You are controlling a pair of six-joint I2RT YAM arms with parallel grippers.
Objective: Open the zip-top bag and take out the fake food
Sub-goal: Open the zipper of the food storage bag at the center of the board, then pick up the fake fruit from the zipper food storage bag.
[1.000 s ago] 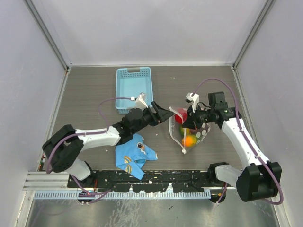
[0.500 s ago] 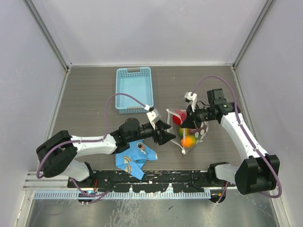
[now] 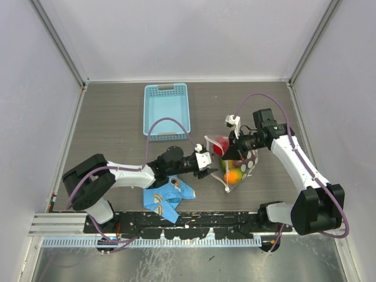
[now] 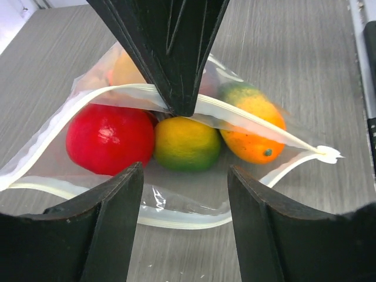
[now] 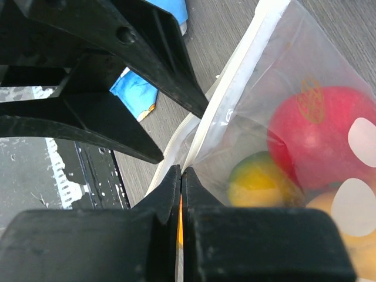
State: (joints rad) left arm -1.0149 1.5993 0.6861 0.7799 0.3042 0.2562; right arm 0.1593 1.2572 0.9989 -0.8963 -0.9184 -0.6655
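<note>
The zip-top bag [image 3: 248, 161] lies on the table right of centre with its mouth held open. My right gripper [image 5: 181, 170] is shut on the white zip strip [image 5: 232, 94] of the upper lip and holds it up; from above, this right gripper [image 3: 229, 153] is over the bag's left edge. My left gripper [image 4: 185, 176] is open at the mouth, with the lower lip [image 4: 182, 218] lying loose between its fingers. From above, the left gripper [image 3: 211, 170] is just left of the bag. The fake food inside includes a red fruit [image 4: 108, 138], a yellow-green one [image 4: 187, 144] and an orange one [image 4: 252, 130].
A light blue slotted basket [image 3: 166, 110] stands at the back, left of centre. A blue cartoon-print cloth [image 3: 166, 197] lies crumpled under the left forearm near the front rail [image 3: 176, 226]. Grey walls close in the table on three sides.
My left gripper swung from beside the basket down to the bag's mouth and narrowed slightly. The right gripper kept its pinch and drew the upper lip slightly left.
</note>
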